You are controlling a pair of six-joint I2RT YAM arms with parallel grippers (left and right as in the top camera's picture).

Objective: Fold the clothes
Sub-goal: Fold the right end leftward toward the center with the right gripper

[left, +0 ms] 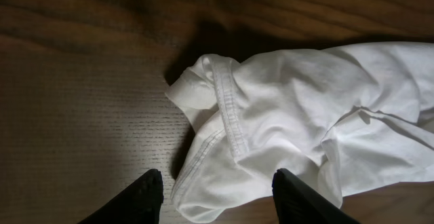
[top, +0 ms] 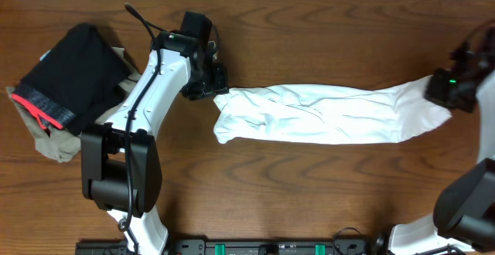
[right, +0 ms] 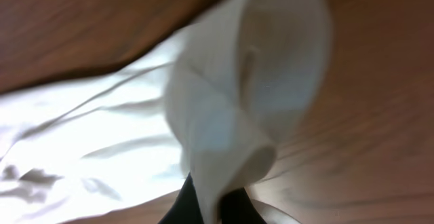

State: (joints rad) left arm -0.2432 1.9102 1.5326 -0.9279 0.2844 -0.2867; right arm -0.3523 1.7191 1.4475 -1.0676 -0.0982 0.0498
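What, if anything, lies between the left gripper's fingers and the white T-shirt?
Nothing visible does. The left gripper is open directly over the hemmed end of the white T-shirt, with only the bare table beside it. The folded black garment lies on the far side of the arm, away from the shirt.

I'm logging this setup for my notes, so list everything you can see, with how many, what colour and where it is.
T-shirt: one, white, stretched across the table's middle and right.
black garment: one, black with a red-pink band, far left, on top of the tan one.
tan garment: one, tan, far left, under the black one.
table: one, brown wood, under everything.
left arm: one, white and black, left side.
right arm: one, white and black, right edge.
left hand: one, black, open at the T-shirt's left end.
right hand: one, black, shut on the T-shirt's right end.
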